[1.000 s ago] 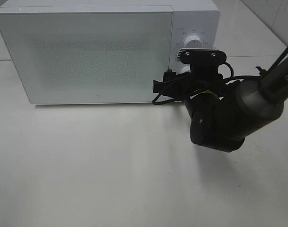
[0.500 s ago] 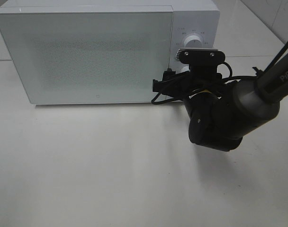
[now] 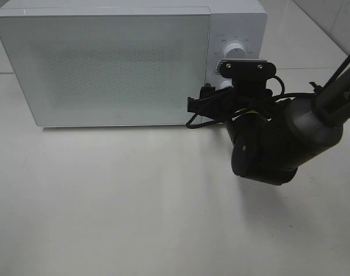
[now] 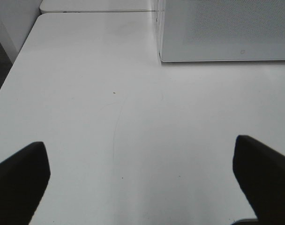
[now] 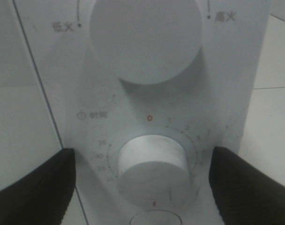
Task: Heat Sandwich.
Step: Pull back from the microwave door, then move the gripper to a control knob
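Observation:
The sandwich and its pink plate are out of view. The white microwave [image 3: 106,69] stands at the back of the table with its frosted door shut. My right gripper [image 5: 142,187] is open at the control panel. Its dark fingers [image 5: 34,187] stand on either side of the lower timer knob [image 5: 152,166] with a gap on each side, not touching it. In the exterior high view the right arm [image 3: 267,144] covers most of that knob [image 3: 223,85]. My left gripper [image 4: 142,183] is wide open and empty, low over the bare table.
The upper power knob [image 5: 145,37] sits above the timer knob and also shows in the exterior high view [image 3: 236,50]. The microwave's front left corner [image 4: 227,28] lies ahead of the left gripper. The white table [image 3: 134,201] stretches in front of the microwave.
The right wrist has shifted very slightly to the right at the control panel. The microwave door stays shut.

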Robot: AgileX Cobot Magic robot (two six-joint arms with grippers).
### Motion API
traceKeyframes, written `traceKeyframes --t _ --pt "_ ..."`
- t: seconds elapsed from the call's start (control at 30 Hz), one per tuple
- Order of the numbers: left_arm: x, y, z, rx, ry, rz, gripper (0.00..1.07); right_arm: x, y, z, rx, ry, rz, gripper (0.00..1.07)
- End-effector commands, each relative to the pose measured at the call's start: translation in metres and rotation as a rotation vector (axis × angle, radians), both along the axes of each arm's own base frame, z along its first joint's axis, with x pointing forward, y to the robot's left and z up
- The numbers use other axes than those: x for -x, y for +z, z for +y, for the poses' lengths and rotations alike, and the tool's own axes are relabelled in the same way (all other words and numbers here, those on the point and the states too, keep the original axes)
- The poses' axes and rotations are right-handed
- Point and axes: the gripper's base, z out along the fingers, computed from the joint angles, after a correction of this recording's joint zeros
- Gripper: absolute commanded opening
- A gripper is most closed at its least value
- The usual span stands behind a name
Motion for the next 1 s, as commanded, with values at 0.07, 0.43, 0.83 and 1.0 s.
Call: traceKeyframes --t 0.07,0.43,0.83,1.0 --pt "0.0025 0.0001 -0.0008 0.007 -0.004 -0.032 1.0 0.0005 0.0045 0.0017 0.006 0.007 -0.013 0.76" --pt "0.0025 0.0001 -0.0008 0.007 -0.004 -0.032 1.0 0.0005 0.0044 0.0018 0.024 0.011 -0.013 0.48" --pt "0.0025 0.0001 -0.0008 0.007 -0.004 -0.032 1.0 0.0002 0.0059 0.0017 0.047 0.014 -0.029 0.15" --pt "0.0025 0.0001 -0.0008 0.007 -0.004 -0.032 1.0 0.0 0.0073 0.0013 0.048 0.009 -0.045 0.16"
